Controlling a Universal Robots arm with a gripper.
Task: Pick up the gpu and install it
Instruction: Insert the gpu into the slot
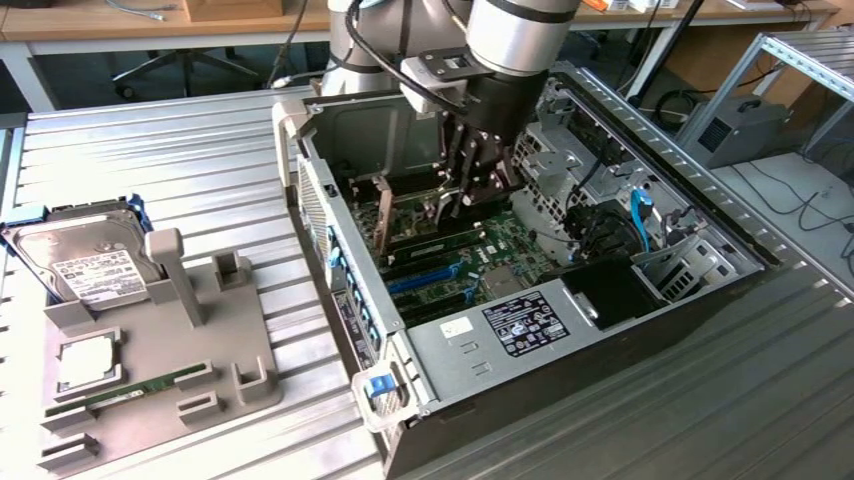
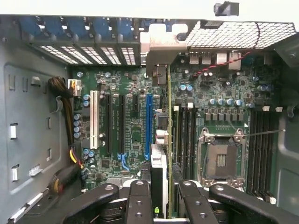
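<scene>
step: install, gpu (image 2: 159, 161) edge-on just beside blue slot (image 2: 148, 123) | end effector (image 2: 163, 192) opening around gpu | seating likely needs connector square over slot

We see an open computer case (image 1: 454, 340) at three o'clock on ribbed surface (image 1: 174, 150), motherboard (image 2: 135, 135) inside, grey holder (image 1: 234, 350) at eight o'clock carrying hard drive (image 1: 87, 265), processor (image 1: 87, 365), RAM stick (image 1: 140, 390)

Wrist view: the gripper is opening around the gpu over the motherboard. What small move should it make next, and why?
Probably a little more opening before any lifting away. The gripper is opening around the gpu, edge-on above the board; its edge seems to lie between that slot and the RAM slots, though the viewing angle may mislead.
</scene>
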